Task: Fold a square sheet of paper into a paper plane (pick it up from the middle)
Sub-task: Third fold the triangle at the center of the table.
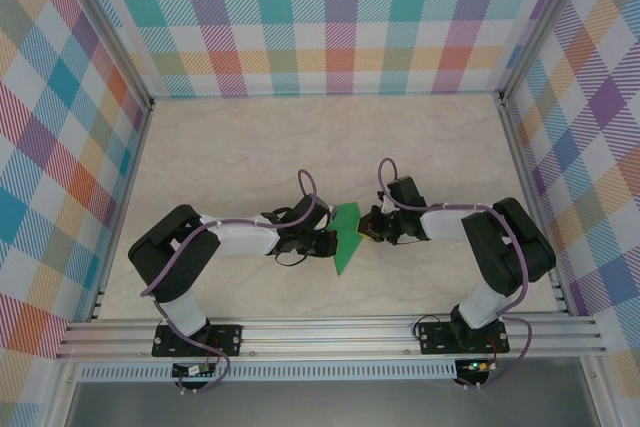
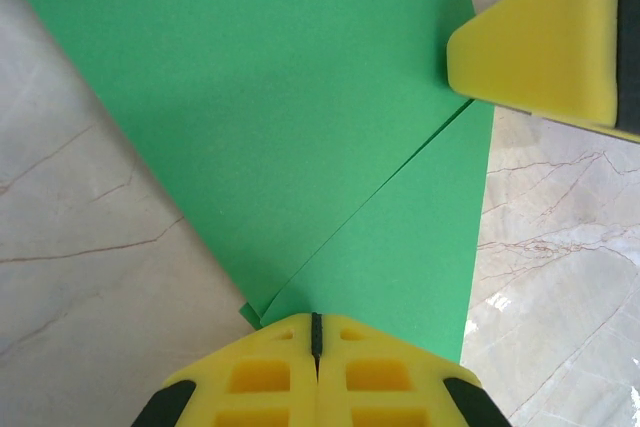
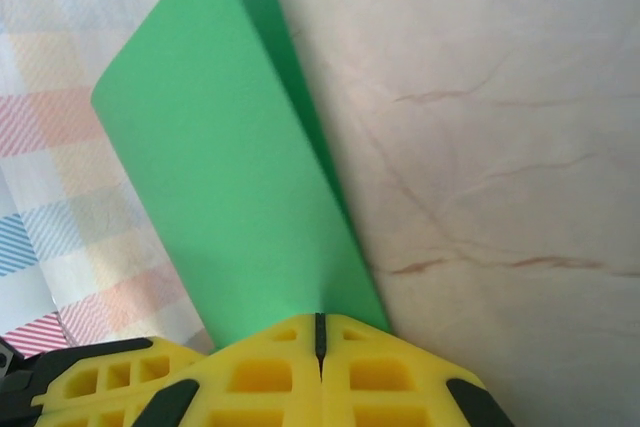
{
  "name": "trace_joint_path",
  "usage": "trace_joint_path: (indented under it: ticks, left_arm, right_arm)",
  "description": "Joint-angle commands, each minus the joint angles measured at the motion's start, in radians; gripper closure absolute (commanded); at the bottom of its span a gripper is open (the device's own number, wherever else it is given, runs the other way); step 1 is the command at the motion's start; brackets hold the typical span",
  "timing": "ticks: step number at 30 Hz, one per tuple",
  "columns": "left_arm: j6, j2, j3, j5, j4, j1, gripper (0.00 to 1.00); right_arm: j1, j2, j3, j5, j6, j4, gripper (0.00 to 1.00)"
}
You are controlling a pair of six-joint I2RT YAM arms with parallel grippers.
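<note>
Item: green sheet of paper (image 1: 347,237), part-folded, a diagonal flap edge across it. It lies mid-worktop (image 1: 250,147) between the two arms.

Left gripper (image 2: 316,317): fingers pressed together with no gap, tips at the sheet's left edge. Grip on the paper cannot be told.

Right gripper (image 3: 320,319): fingers closed on the sheet's edge, a curled flap rising from the tips. Plaid walls surround the worktop.

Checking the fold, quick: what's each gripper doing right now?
Left gripper: closed, tips on the paper.
Right gripper: closed, tips against the paper where it lifts; whether it is pinched cannot be told.
</note>
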Motion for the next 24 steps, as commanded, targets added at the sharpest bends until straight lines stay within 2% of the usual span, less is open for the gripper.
trace_joint_path:
  ticks: [1,7,14,24]
  left_arm:
    - [0.02,0.024,-0.022,-0.074,-0.131,0.0,1.0]
    - [0.027,0.021,-0.023,-0.076,-0.139,0.0,1.0]
    - [0.031,0.031,-0.029,-0.066,-0.141,0.0,1.0]
    - [0.034,0.023,-0.028,-0.06,-0.149,-0.001,1.0]
  right_arm:
    - [-0.007,0.033,0.01,0.004,-0.036,-0.024,0.97]
    - [-0.013,0.014,-0.006,0.009,-0.027,-0.025,0.98]
    - [-0.032,-0.048,0.064,0.021,-0.067,-0.099,0.97]
    - [-0.037,0.039,0.018,-0.018,-0.04,-0.023,0.98]
